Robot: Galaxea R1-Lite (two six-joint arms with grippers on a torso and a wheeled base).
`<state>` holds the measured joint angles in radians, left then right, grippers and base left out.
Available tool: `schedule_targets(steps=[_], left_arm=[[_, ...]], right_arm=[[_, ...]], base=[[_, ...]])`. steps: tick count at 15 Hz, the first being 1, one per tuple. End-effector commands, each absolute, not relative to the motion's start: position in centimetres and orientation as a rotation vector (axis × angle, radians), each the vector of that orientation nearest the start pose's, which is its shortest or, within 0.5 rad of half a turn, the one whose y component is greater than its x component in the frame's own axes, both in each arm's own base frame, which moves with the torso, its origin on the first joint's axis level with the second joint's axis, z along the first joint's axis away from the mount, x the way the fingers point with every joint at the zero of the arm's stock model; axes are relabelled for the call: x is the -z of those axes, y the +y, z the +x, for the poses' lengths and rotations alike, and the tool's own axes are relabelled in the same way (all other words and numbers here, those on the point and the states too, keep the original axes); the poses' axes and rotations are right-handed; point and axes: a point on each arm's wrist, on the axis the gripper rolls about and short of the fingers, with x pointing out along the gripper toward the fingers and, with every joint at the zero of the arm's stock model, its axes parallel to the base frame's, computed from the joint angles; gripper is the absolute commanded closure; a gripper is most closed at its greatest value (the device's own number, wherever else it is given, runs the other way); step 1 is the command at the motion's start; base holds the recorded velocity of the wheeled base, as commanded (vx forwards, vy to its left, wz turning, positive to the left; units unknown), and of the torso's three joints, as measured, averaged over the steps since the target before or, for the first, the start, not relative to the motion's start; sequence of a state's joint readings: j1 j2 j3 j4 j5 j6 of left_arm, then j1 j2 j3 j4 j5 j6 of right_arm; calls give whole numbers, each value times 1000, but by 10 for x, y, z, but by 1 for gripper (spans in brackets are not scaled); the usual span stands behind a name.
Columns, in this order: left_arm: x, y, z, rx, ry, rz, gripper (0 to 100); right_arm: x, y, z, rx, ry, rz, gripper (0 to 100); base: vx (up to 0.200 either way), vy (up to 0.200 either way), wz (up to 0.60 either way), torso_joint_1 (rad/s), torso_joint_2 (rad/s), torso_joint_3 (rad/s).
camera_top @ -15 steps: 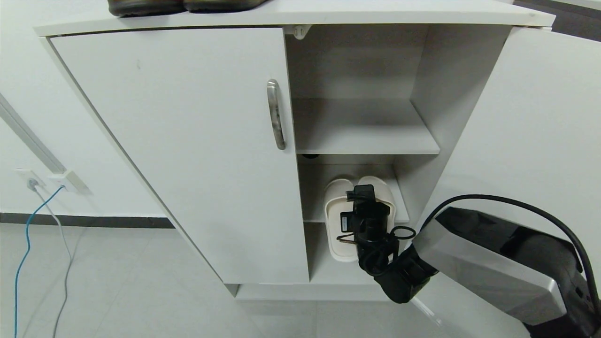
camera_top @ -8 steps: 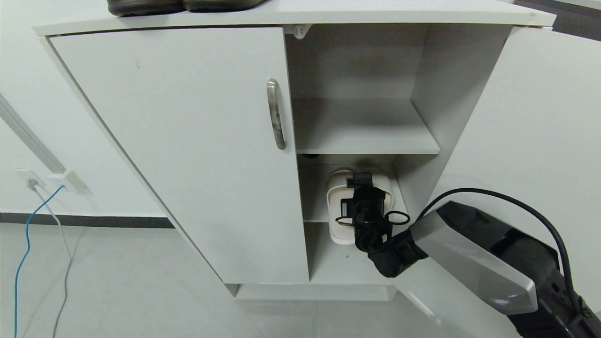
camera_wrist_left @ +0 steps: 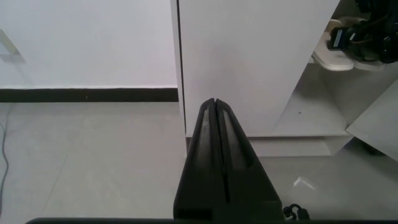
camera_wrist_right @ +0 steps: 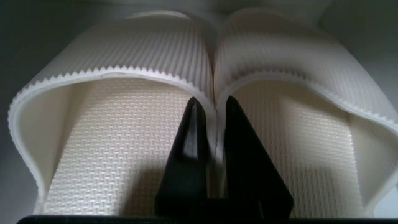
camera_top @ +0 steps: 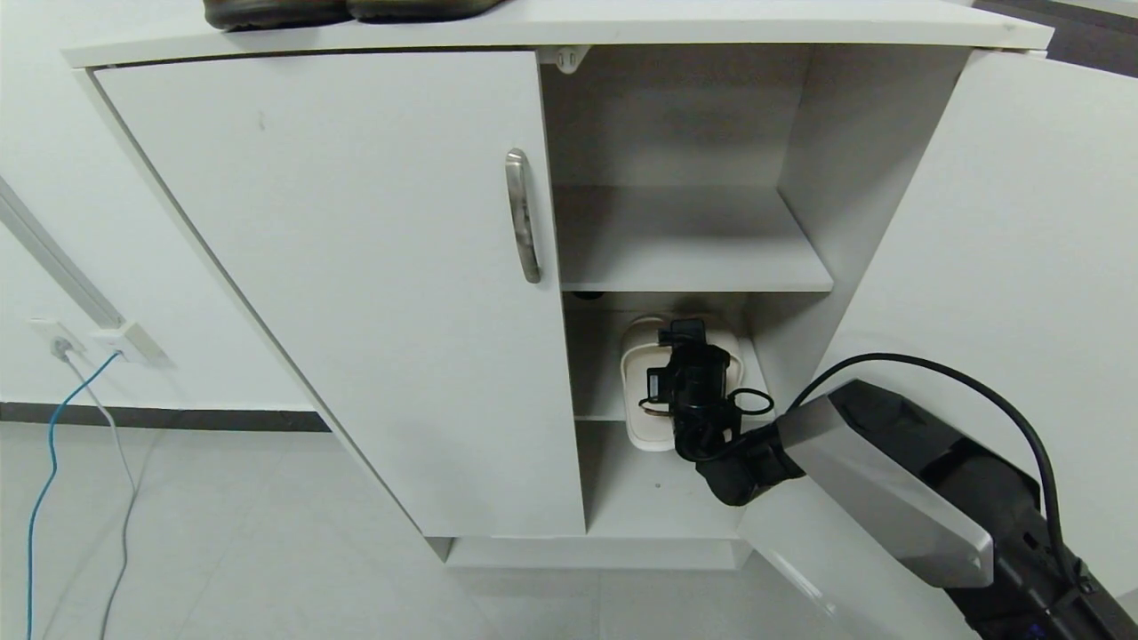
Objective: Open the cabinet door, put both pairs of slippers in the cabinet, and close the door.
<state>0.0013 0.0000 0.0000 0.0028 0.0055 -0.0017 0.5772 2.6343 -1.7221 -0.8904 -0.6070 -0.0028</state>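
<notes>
A pair of white slippers is held side by side at the cabinet's lower shelf, toes inward and heels overhanging its front edge. My right gripper is shut on them, pinching the two touching inner walls together; the right wrist view shows its fingers clamped on the ribbed straps from behind. The heel of one slipper is visible in the left wrist view too. My left gripper is shut and holds nothing, low over the floor in front of the cabinet's closed left door.
The right door stands wide open beside my right arm. The left door with a metal handle is closed. The upper shelf and the bottom compartment are bare. Dark footwear sits on the cabinet top. Cables hang from a wall socket at left.
My right arm has pushed the white slippers deeper into the cabinet, from mostly overhanging the shelf front to further in on the lower shelf. The left gripper's motion cannot be judged.
</notes>
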Motion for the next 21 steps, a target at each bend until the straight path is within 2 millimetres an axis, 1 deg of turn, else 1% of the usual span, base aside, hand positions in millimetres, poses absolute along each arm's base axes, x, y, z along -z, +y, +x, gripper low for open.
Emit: schedule_targets(steps=[1, 3, 6, 9, 12, 13, 16, 21], left_arm=[[-75, 0, -23, -8, 3, -3, 100], [-75, 0, -23, -8, 5, -2, 100], [-75, 0, -23, -9, 3, -2, 100], [-75, 0, -23, -8, 5, 0, 100], [-75, 0, -23, -8, 5, 0, 100], [-75, 0, -23, -8, 5, 0, 100], [-75, 0, -23, -9, 5, 0, 100], [-75, 0, -23, -6, 3, -3, 100]], right_arm=[[-50, 276, 450, 31, 19, -16, 100], [-51, 275, 451, 34, 17, -14, 100], [-57, 272, 458, 17, -9, 3, 100], [-58, 271, 466, 11, -16, 7, 100], [-60, 275, 470, 9, -12, 4, 100], [-60, 276, 470, 8, -10, 3, 0], [-60, 276, 466, 5, -3, -1, 0], [-72, 268, 434, -9, 9, -9, 0]], base=[[0, 0, 0, 0, 0, 0], [0, 0, 0, 0, 0, 0], [0, 0, 0, 0, 0, 0], [0, 0, 0, 0, 0, 0], [0, 0, 0, 0, 0, 0], [0, 0, 0, 0, 0, 0], [0, 0, 0, 0, 0, 0], [0, 0, 0, 0, 0, 0]])
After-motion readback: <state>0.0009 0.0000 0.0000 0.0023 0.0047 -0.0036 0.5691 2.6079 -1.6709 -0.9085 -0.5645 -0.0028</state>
